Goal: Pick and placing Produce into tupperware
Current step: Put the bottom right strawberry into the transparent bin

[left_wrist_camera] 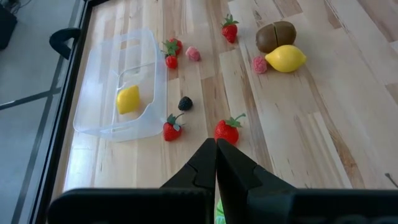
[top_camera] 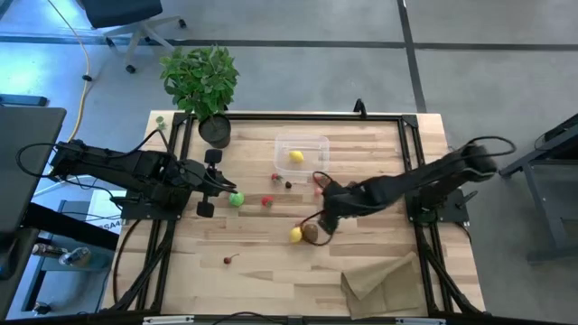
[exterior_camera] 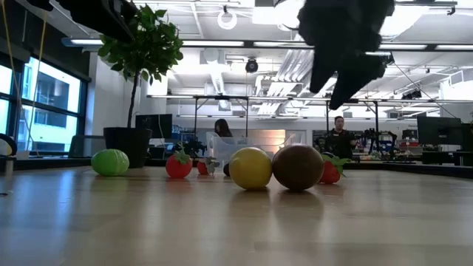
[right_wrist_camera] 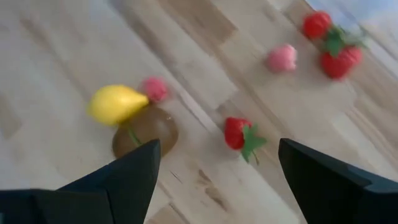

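Pick phase, by the look of it, with one yellow lemon (top_camera: 295, 234) and the brown kiwi (top_camera: 311, 232) lying touching on the near part of the bench (top_camera: 271, 280). Right pincer (right_wrist_camera: 217, 149) hangs just above the pair with its fingers spread wide and nothing between them. Next move calls for choosing one of the two, centring over it, dropping until the fingers straddle it, then closing without knocking its neighbour away.

Lemon lies flat, long axis running alongside the kiwi rather than into it, one pointed tip aimed at a pale pink berry (right_wrist_camera: 155, 88) just beside. Best gripped across the short width.

Farther back, red berries (top_camera: 267, 201) lie scattered, and a green lime (top_camera: 236, 199) sits just beside the left pincer (left_wrist_camera: 216, 146), whose fingers are pressed together and gripping nothing.

Beyond these sits the tupperware (top_camera: 316, 143), upright and open, with a second lemon (top_camera: 296, 156) already inside.
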You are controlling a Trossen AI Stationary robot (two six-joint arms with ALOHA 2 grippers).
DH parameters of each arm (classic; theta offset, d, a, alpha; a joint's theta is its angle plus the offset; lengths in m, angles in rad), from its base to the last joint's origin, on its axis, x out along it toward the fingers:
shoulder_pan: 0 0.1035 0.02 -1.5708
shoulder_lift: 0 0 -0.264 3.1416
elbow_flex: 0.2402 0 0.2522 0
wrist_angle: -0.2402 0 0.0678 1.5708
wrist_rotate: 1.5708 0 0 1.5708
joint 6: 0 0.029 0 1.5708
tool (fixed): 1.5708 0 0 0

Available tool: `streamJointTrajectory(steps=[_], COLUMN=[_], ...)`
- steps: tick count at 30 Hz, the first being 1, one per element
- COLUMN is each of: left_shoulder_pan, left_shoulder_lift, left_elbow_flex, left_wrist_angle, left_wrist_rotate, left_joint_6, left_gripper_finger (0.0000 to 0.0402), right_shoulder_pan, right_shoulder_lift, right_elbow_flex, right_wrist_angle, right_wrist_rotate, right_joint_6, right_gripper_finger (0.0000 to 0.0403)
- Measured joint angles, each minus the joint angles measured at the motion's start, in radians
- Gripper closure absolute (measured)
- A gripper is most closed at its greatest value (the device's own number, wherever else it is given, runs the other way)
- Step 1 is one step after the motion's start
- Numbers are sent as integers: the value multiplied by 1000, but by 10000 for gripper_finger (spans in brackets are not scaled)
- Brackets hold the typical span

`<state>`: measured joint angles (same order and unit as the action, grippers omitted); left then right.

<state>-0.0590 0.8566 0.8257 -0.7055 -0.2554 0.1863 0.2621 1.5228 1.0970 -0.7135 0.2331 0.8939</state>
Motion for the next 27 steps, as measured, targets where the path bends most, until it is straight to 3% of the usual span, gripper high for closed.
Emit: streamJointTrajectory(steps=[5,11,15,21,27], left_shoulder_pan=[0,0,0,0,0], left_shoulder_lift=[0,0,0,0,0], left_elbow_flex=[0,0,0,0,0], left_wrist_angle=[0,0,0,0,0], left_wrist_rotate=[0,0,0,0,0], left_joint_6=[0,0,0,0,0], left_gripper_finger=[399,399,399,399,399], right_shoulder_pan=[2,2,2,2,3], right_shoulder_lift=[-102,-124,-124,-124,-96], right_elbow_flex=[-173,-327,-398,-428,-428], right_wrist_angle=[154,334,487,540,574], right_wrist_rotate=[-30,-50,4,92,131], right_joint_6=[-181,-286,-354,-396,-454], right_gripper_finger=[86,86,94,125,130])
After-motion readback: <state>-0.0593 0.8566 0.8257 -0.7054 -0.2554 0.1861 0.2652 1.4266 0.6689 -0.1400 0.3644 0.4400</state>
